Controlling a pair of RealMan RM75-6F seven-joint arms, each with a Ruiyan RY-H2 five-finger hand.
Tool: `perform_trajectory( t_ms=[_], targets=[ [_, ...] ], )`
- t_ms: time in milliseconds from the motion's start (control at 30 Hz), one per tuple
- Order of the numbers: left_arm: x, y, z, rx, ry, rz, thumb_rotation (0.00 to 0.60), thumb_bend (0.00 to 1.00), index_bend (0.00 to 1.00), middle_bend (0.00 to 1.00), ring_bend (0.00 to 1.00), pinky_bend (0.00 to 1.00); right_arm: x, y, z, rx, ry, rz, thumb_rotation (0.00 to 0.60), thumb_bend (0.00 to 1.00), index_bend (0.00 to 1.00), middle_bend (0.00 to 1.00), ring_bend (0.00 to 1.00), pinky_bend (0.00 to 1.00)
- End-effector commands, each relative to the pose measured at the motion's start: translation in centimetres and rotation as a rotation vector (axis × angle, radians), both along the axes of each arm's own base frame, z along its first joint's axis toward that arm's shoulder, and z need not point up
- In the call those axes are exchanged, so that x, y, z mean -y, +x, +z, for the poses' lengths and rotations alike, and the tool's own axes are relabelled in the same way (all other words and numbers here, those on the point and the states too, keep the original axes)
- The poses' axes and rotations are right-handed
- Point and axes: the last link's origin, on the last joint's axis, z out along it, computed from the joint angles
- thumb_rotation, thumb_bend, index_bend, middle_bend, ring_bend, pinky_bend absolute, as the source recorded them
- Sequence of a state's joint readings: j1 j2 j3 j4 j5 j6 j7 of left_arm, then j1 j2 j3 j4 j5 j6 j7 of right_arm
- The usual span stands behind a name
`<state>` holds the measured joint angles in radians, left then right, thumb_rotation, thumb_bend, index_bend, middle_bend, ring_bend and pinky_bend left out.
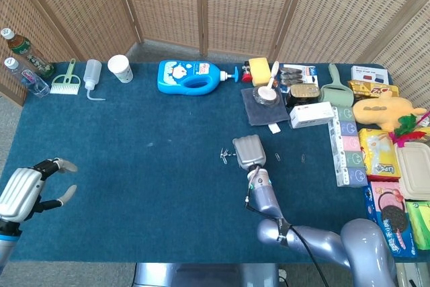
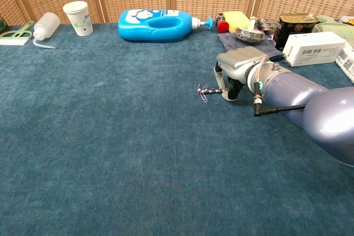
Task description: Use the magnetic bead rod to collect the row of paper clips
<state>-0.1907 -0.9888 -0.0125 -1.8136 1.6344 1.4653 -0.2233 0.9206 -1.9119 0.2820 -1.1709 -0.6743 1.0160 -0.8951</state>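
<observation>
Right hand: the right hand (image 1: 248, 151) sits mid-table with its fingers curled around the magnetic bead rod (image 2: 215, 90), pinching it low over the cloth.

Rod: it sticks out of the hand toward 9 o'clock in the head view, long axis running side to side across the table, close to flat on the blue table cover (image 1: 148, 186).

Clips on the rod: a little clump of collected clips (image 2: 203, 92) hangs off the rod's far tip, touching it; can't count them, too small.

Clips still loose: two loose paper clips (image 1: 279, 158) lie on the cloth at about 3 o'clock from the hand, one near it and one further out, apart from each other.

The bit that matters: the rod tip points to 9 o'clock but the leftovers lie behind the hand at 3 o'clock, so I reckon the hand has to travel or swing the tip back that way.

Left hand: the left hand (image 1: 27, 189) is way off at the table's near-left corner, fingers spread and holding nothing. The right is clearly the nearer one.

Watch out: a fast sweep might knock the clump off, just my guess.
</observation>
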Motion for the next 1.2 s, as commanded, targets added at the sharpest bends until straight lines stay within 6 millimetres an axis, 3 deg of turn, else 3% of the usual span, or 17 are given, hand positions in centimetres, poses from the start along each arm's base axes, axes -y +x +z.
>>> perform_trajectory(
  t_ms=[33,467,1033,1200],
  targets=[
    [0.0,0.0,0.0,0.001,0.000,0.001,0.565,0.30,0.39,0.44,0.44,0.77,0.1,0.1,0.1,0.003,-0.003,-0.001,0.600,0.43,0.58,0.90,0.97,1.00],
    [0.0,0.0,-0.1,0.012,0.001,-0.002,0.561,0.30,0.39,0.44,0.44,0.77,-0.1,0.6,1.6,0.034,-0.033,0.042,0.600,0.44,0.64,0.91,0.98,1.00],
    [0.1,0.3,-0.1,0.032,0.006,-0.015,0.564,0.30,0.39,0.44,0.44,0.77,-2.0,2.3,6.0,0.081,-0.086,0.182,0.600,0.44,0.68,0.93,0.99,1.00],
    [0.3,0.8,0.1,0.036,0.013,-0.032,0.560,0.30,0.39,0.44,0.44,0.77,-2.5,1.6,8.3,0.071,-0.118,0.193,0.600,0.44,0.68,0.93,0.99,1.00]
  ],
)
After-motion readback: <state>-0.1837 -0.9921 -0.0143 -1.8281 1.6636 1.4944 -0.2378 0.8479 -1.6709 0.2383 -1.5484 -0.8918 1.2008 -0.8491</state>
